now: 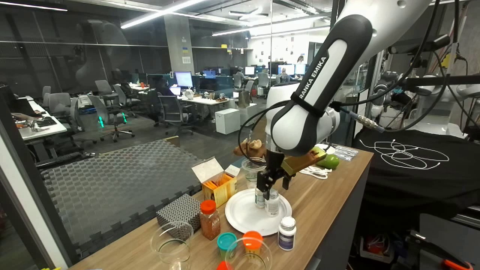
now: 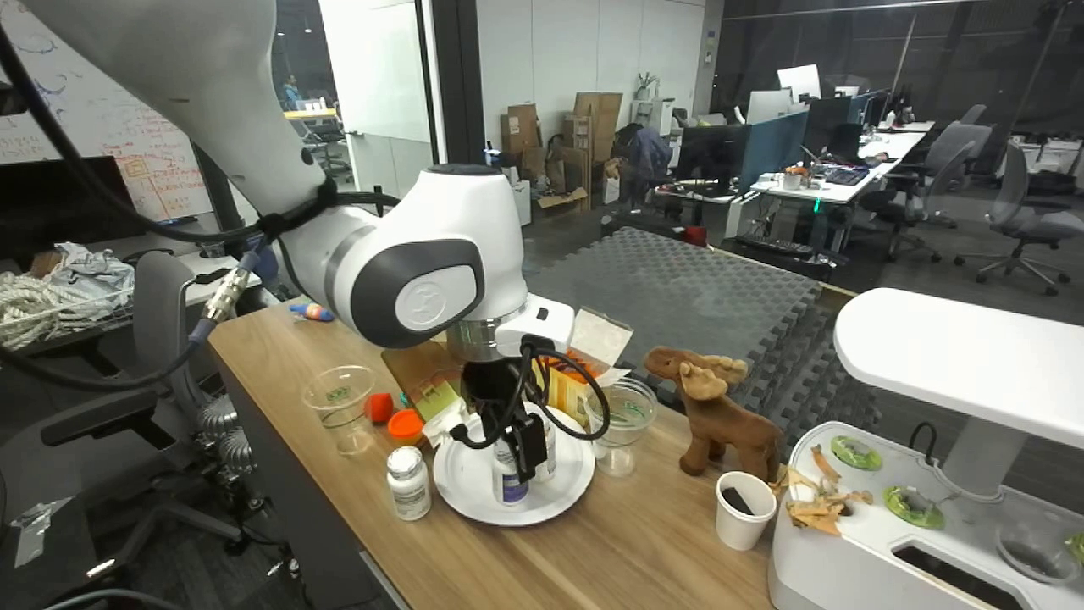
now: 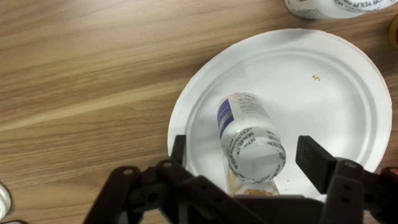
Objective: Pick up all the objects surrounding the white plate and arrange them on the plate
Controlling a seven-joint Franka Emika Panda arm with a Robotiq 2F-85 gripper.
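Left to right in an exterior view, the red-capped bottle (image 1: 210, 224), teal cup (image 1: 226, 242) and orange cup (image 1: 252, 238) stood on the tabletop (image 1: 129, 255), seemingly yet to be moved. On the white plate (image 1: 239, 215) two white bottles (image 1: 272, 206) stood upright, apparently done; the claw (image 3: 245, 154) looked released, its jaws clear of one on either side. Farther right, just beside the plate, another white bottle (image 1: 287, 234) was also left to do.

An open carton (image 1: 222, 193) stands near a grey patterned block (image 1: 183, 210).
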